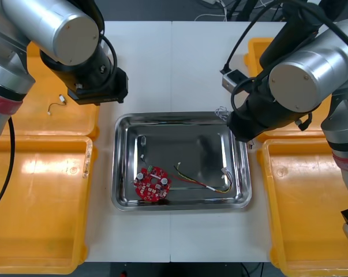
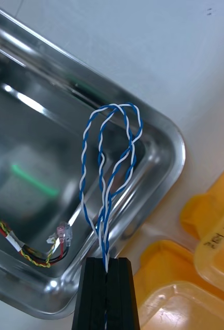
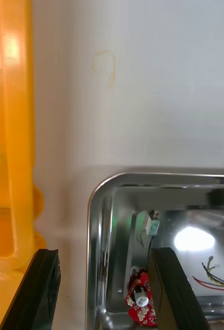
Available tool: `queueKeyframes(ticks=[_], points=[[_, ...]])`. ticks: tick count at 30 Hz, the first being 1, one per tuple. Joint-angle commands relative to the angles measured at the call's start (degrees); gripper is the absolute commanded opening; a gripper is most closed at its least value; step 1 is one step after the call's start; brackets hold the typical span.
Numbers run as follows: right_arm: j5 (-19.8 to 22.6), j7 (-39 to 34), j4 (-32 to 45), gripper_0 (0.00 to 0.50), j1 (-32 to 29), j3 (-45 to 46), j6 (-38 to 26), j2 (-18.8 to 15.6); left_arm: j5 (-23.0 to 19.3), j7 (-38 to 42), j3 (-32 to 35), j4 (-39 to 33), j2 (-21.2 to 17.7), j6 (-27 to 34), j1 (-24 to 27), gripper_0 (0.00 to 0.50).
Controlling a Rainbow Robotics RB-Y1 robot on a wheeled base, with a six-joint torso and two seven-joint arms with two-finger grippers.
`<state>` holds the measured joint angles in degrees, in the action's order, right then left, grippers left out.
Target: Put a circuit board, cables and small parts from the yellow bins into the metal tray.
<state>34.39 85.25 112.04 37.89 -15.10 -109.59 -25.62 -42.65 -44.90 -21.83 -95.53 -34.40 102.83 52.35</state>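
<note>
**Q:** What is your right arm holding?

**A:** My right end effector (image 2: 108, 264) is clamped on the twisted blue and white cable (image 2: 109, 170). The black fingers press together on its lower end. Its loops rise from them above the far right corner of the metal tray (image 1: 179, 117), across the rim.

**Q:** And the left?

**A:** My left end effector (image 3: 104, 289) hangs with its fingers apart and nothing between them. It is over the table (image 1: 174, 63) by the tray's far left corner. One finger is toward the yellow bins (image 1: 23, 124) on my left and the other is over the tray's edge.

**Q:** What lies in the tray?

**A:** A round red circuit board (image 1: 152, 183) sits near the near left corner. A red and yellow cable (image 1: 202, 182) lies beside it and runs toward the near right corner. One small white connector with a thin wire lies on the left side, farther back than the board.

**Q:** Anything in the bins?

**A:** The far bin on my left holds a small piece with a thin wire (image 1: 57, 104). I cannot tell its kind.
</note>
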Motion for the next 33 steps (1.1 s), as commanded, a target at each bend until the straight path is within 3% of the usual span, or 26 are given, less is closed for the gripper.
queueKeyframes(ticks=[1,18,25,33], points=[[0.68,6.33,1.95,0.0,-0.18,-4.41,3.86,0.57,0.03,0.6,4.26,3.59,-2.16,0.27,3.99,0.5],[0.6,32.34,-4.11,0.0,1.14,-7.84,12.56,3.38,3.1,-5.9,9.53,17.83,-6.82,-5.09,4.69,0.5],[-0.37,39.9,-7.8,0.0,1.14,-8.63,17.66,3.3,3.37,-4.85,10.41,20.99,-7.7,-5.44,4.6,0.5],[-4.24,45.44,-9.21,0.0,1.05,-11.7,20.64,3.3,3.28,-4.14,11.02,26.09,-7.96,-9.75,4.69,0.5]])
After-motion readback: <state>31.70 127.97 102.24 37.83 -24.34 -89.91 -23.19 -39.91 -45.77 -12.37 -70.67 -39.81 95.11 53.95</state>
